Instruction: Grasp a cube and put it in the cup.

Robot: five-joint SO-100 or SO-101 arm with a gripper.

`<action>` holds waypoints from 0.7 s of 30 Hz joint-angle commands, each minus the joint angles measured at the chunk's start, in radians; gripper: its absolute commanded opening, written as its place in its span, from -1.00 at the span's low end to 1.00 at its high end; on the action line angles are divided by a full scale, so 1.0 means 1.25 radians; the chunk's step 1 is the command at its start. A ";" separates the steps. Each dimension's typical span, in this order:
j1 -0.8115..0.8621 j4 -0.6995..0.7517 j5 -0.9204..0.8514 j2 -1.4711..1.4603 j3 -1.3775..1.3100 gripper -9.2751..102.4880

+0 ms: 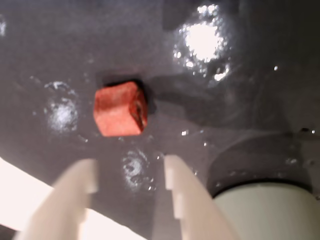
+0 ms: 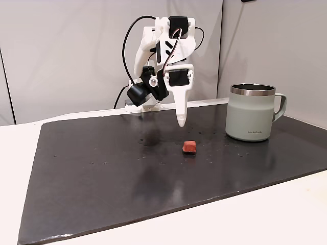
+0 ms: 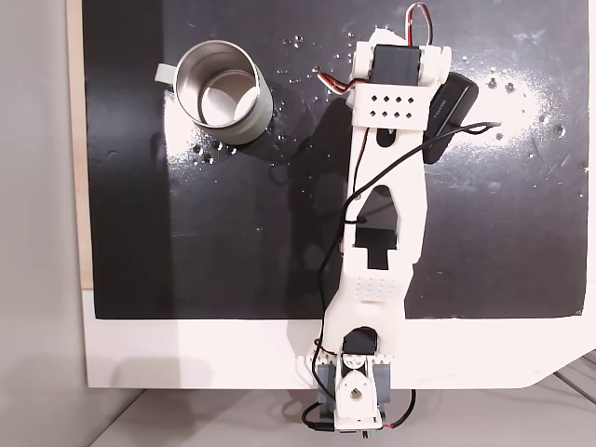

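Cube position: cube [image 2: 189,147] is lying on the dark mat [image 2: 102,173], left of the cup in a fixed view, well apart from it, and not yet picked up.
Cube look: cube [image 1: 120,109] is showing in the wrist view as a small reddish-brown block with rounded edges and a matte face, roughly as wide as it is tall, so no long axis is standing out; a darker dent or hole is showing on its right face.
Gripper state: gripper [image 1: 131,172] is holding its two pale fingers parted with bare mat between them, gripping nothing.
Key relation: cube is sitting ahead of the fingertips in the wrist view, up the frame and slightly left of the gap's centre; in a fixed view the gripper [image 2: 180,122] is hanging above the mat with its tip just behind and a little left of the cube, clear of it.
Next move, as judged: fingers are needing to go forward and down, nudging slightly left in the wrist view, so the block ends up between them before closing.
Cup: cup [image 2: 252,119], pale sage green with a bare steel rim and its handle on the right, is standing upright at the right; cup [image 3: 223,91] is looking empty from above.
Risk, as judged: block is small, so an off-centre closing could be pushing it aside.
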 commanded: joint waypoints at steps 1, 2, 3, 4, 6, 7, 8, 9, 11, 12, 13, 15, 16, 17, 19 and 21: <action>0.012 0.007 -0.004 0.005 -0.064 -0.37; 0.012 0.011 -0.006 -0.001 -0.074 -0.36; 0.012 0.011 -0.010 -0.006 -0.080 -0.35; 0.010 0.012 -0.012 -0.011 -0.085 -0.33; 0.005 0.013 -0.013 -0.021 -0.090 -0.30; 0.004 0.013 -0.013 -0.026 -0.092 -0.29; 0.001 0.013 -0.015 -0.032 -0.094 -0.28; 0.000 0.015 -0.016 -0.043 -0.102 -0.28; -0.001 0.017 -0.020 -0.064 -0.119 -0.27; -0.002 0.017 -0.022 -0.074 -0.128 -0.27; -0.004 0.017 -0.025 -0.083 -0.139 -0.27; -0.011 0.017 -0.032 -0.102 -0.161 -0.28; -0.015 0.017 -0.034 -0.112 -0.169 -0.28; -0.018 0.016 -0.036 -0.121 -0.178 -0.28; -0.027 0.015 -0.039 -0.141 -0.190 -0.28; -0.032 0.013 -0.042 -0.156 -0.199 -0.29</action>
